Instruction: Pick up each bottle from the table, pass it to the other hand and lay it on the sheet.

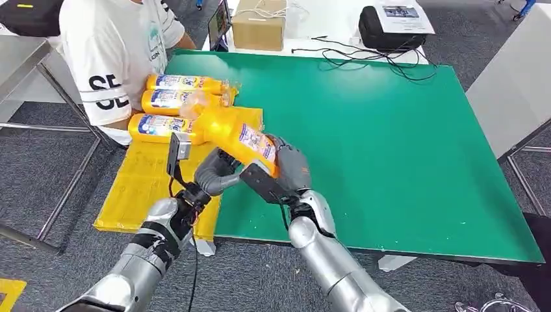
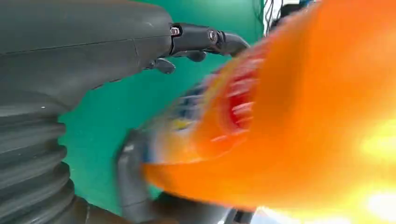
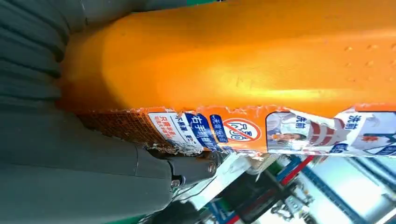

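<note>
An orange bottle [image 1: 242,135] with a blue and white label hangs tilted over the left edge of the green table top [image 1: 390,143]. My right hand [image 1: 286,172] grips its base end, and the bottle [image 3: 243,60] lies across that hand's palm in the right wrist view. My left hand [image 1: 216,172] reaches up from below and beside the bottle [image 2: 299,121], which sits blurred between its thumb and spread fingers [image 2: 205,38] without a clear grip. Three more orange bottles [image 1: 170,101] lie side by side on the yellow sheet [image 1: 140,188].
A person in a white shirt [image 1: 117,45] stands at the far left corner, close to the sheet. A cardboard box [image 1: 258,26], a black bag [image 1: 390,29] and cables [image 1: 377,62] lie beyond the table's far edge. A grey table [image 1: 513,84] stands to the right.
</note>
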You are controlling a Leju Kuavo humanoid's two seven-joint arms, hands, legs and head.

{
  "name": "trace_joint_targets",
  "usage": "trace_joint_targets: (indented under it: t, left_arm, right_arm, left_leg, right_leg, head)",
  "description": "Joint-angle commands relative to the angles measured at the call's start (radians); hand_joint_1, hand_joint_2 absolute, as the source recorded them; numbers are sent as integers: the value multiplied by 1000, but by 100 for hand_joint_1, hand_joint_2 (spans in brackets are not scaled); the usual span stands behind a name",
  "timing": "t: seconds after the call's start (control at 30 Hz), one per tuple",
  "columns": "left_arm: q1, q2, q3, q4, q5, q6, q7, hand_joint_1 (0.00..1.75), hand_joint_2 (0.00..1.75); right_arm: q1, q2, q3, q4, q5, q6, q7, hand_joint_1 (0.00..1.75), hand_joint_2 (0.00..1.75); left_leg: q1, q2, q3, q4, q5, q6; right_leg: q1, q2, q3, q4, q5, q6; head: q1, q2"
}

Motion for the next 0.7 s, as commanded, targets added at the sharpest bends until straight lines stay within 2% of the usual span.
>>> trace_joint_targets:
  t: [0.03, 0.3, 0.7]
  left_arm:
    - [-33, 7, -35, -11, 56, 19, 24, 0, 175]
    - [-21, 17, -47, -53, 81, 37, 31, 0, 175]
    - [-20, 19, -47, -55, 81, 36, 31, 0, 175]
  right_arm:
    - [-23, 2, 104, 94, 7, 33, 8, 175, 175]
    - [-17, 10, 170, 172, 42, 77, 14, 175, 175]
    - [-14, 11, 172, 174, 43, 74, 15, 175, 175]
  left_leg:
    - [1, 1, 5, 0, -2, -1]
    - [1, 0, 7, 0, -3, -1]
    - [1, -1, 2, 0, -1, -1]
  right_leg:
    - [1, 1, 5, 0, -2, -1]
    - [1, 0, 7, 0, -3, -2]
    - [1, -1, 3, -1, -1, -1]
  head:
    - [0, 0]
    - [0, 0]
    - [0, 0]
